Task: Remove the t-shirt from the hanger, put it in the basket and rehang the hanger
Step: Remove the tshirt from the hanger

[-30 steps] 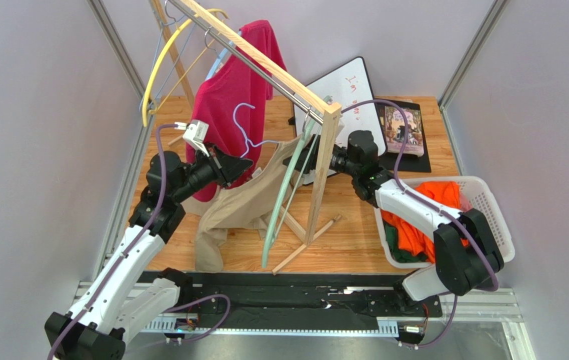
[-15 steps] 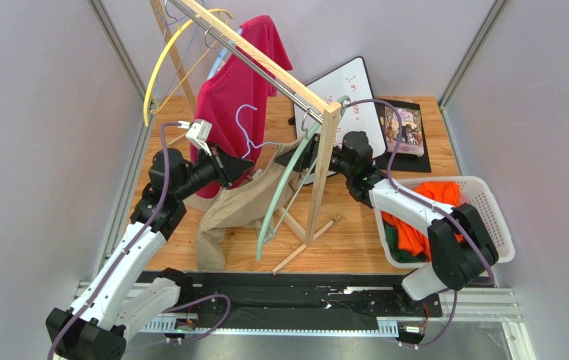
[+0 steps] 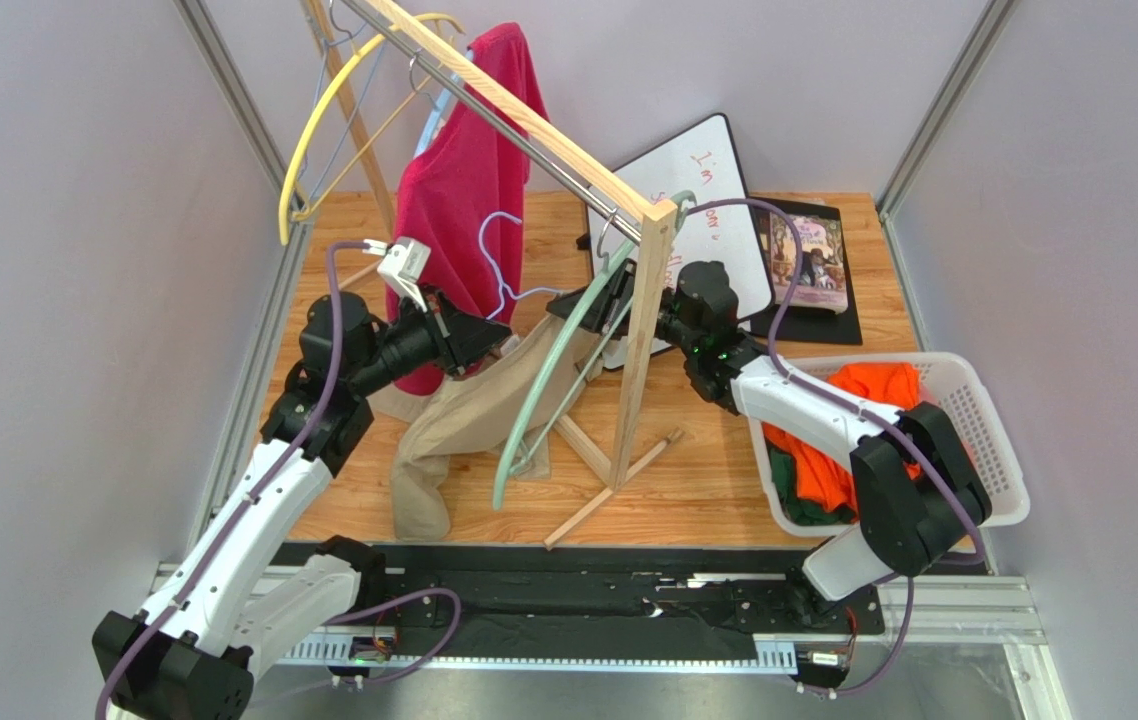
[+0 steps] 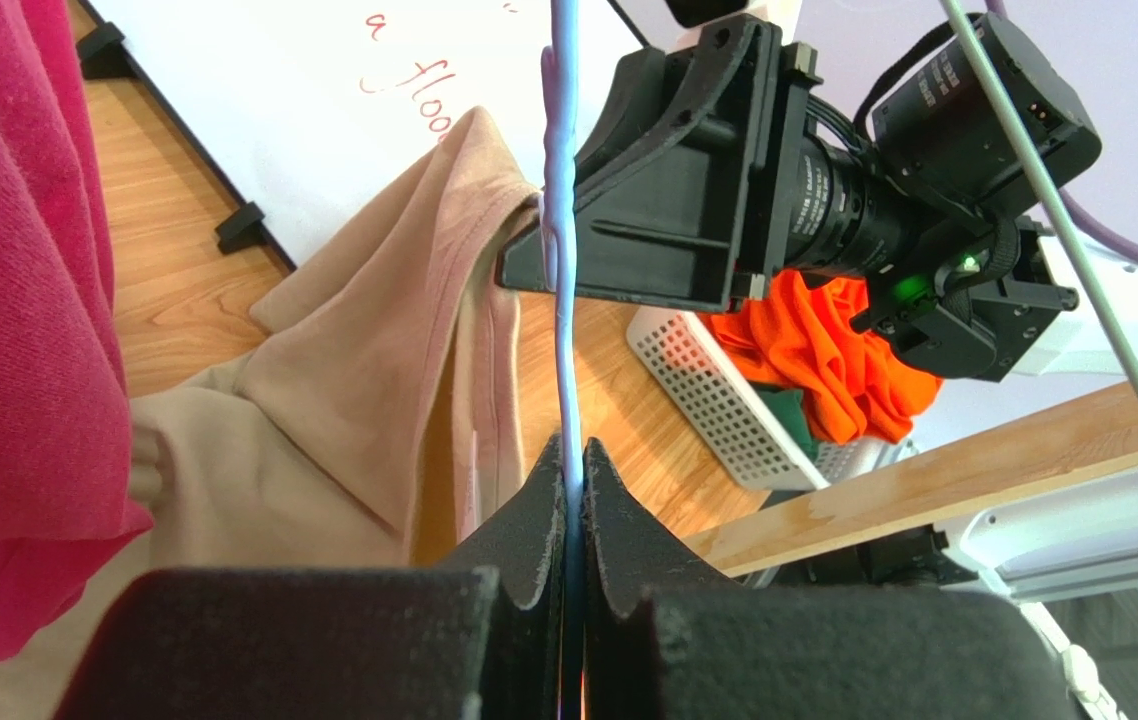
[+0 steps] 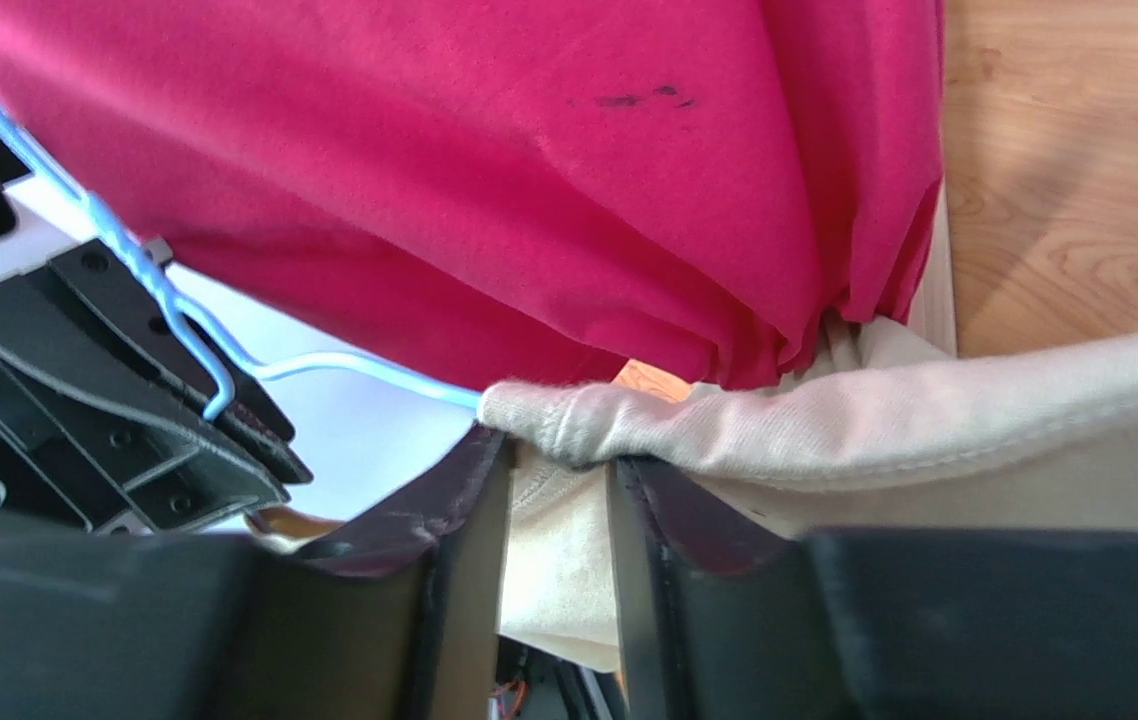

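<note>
A beige t-shirt (image 3: 448,413) hangs from a thin blue wire hanger (image 3: 497,248) and trails down to the wooden floor. My left gripper (image 3: 497,333) is shut on that hanger; in the left wrist view the wire (image 4: 562,225) runs straight up out of the pinched tips (image 4: 572,465), with the t-shirt (image 4: 365,405) draped to its left. My right gripper (image 3: 608,308) reaches in from the right. In the right wrist view its jaws (image 5: 553,465) are closing on a fold of the t-shirt (image 5: 861,420) just below the collar hem, where the hanger wire (image 5: 335,368) enters the cloth.
A red shirt (image 3: 463,188) hangs on the wooden rail (image 3: 530,128) just behind. A pale green hanger (image 3: 545,375) dangles by the rack post (image 3: 643,345), a yellow one (image 3: 312,128) at the far left. A white basket (image 3: 966,405) of orange clothes, a whiteboard (image 3: 710,173) and a book (image 3: 808,263) lie to the right.
My right gripper has moved left to the t-shirt and its jaws have narrowed onto the cloth. The green hanger has swung left. The left gripper still holds the blue hanger.
</note>
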Motion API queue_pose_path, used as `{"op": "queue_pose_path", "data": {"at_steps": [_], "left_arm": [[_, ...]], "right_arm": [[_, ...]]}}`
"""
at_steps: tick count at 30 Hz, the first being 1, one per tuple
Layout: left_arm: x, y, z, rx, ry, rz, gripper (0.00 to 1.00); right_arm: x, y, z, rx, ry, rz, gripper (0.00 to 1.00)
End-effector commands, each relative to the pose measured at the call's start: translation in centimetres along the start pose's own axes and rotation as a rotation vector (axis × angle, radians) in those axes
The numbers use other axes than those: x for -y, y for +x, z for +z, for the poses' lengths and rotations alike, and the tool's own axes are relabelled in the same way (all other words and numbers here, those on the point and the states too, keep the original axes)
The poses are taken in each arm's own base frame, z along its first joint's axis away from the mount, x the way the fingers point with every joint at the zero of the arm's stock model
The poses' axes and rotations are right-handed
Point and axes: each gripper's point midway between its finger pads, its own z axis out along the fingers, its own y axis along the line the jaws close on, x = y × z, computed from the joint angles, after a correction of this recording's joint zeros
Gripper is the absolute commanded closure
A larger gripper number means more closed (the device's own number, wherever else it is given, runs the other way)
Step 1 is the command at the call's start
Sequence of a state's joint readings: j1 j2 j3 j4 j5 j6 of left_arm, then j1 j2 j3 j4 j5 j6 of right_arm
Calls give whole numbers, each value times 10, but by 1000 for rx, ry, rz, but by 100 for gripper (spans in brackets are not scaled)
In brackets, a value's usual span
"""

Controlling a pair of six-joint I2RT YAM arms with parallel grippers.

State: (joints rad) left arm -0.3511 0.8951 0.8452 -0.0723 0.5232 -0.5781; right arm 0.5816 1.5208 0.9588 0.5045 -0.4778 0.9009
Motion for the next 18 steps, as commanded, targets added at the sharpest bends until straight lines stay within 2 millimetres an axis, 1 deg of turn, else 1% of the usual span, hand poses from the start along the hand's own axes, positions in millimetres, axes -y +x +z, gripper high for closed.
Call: {"op": "queue_pose_path", "data": {"at_steps": [1,4,7,9,10,11,12,13,15,16,18], "left_arm": [[14,-10,-8,4,36,43,100],[15,-11,-10,6,30,54,100],[13,-11,-15,11,4,71,100],[13,-12,-21,17,-15,88,100],[12,-12,-23,16,-21,108,100],[13,-14,-25,21,-27,121,100],[12,-13,-30,20,-44,127,100],[11,-14,-32,22,-56,144,100],[13,-17,-37,31,-63,161,100],[14,-18,-38,33,-61,164,100],[18,-19,-38,35,-48,163,100]], "right_arm": [[-8,-20,7,71,11,0,82],[-3,-19,7,65,40,1,98],[-3,-21,4,73,62,-2,100],[0,-24,-1,75,111,-11,100],[5,-28,-3,95,149,-11,100],[11,-27,-7,90,183,-10,100],[9,-31,-9,100,187,-18,100],[8,-31,-10,97,188,-24,98],[6,-32,-10,89,175,-36,91],[4,-30,-10,76,158,-39,85],[1,-30,-8,72,138,-36,82]]}}
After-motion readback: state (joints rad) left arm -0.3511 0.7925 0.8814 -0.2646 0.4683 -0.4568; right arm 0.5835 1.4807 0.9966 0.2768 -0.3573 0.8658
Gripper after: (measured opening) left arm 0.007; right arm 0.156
